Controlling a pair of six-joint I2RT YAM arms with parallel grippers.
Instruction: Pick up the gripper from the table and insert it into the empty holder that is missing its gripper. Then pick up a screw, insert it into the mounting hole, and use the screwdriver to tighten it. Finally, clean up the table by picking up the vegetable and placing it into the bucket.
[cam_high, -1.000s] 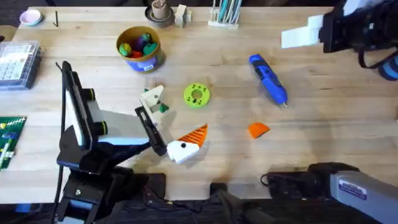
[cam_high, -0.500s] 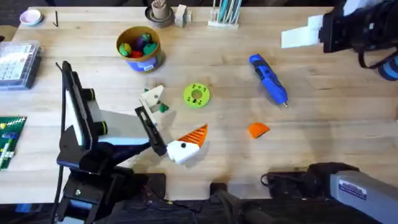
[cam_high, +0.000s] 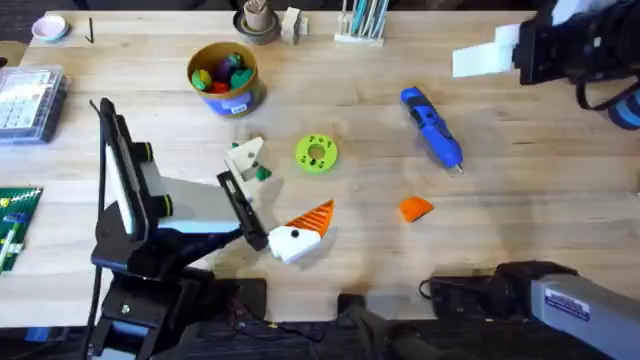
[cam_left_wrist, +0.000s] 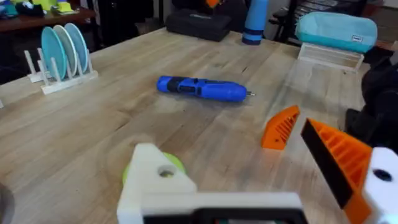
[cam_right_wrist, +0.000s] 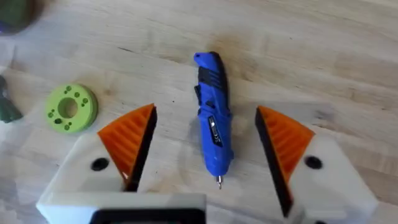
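1. Table (cam_high: 520, 200) – light wood, carrying everything below.
2. Left gripper (cam_high: 285, 185) is sitting low near the front middle of the table with its fingers spread wide, gripping nothing. One finger is wearing an orange ribbed pad (cam_left_wrist: 339, 163); the other is the holder (cam_left_wrist: 158, 180), a plain white block with no orange tip.
3. Right gripper (cam_right_wrist: 205, 113) is hovering high above the screwdriver, its fingers wide apart and empty, both showing orange pads.
4. Bucket (cam_high: 225, 75) is standing upright at the far left-centre with colourful toys inside, well apart from both grippers.
5. Screwdriver (cam_high: 432, 125) is lying flat right of centre, with its bit pointing toward the front right.
6. Lime-green disc (cam_high: 316, 153) is lying flat just beside the holder.
7. The gripper (cam_high: 415, 208) – the loose orange wedge – is resting on bare wood near the screwdriver's bit end and touching nothing.
8. Vegetable (cam_high: 262, 172) is lying right against the holder finger; whether they are touching, I cannot tell.
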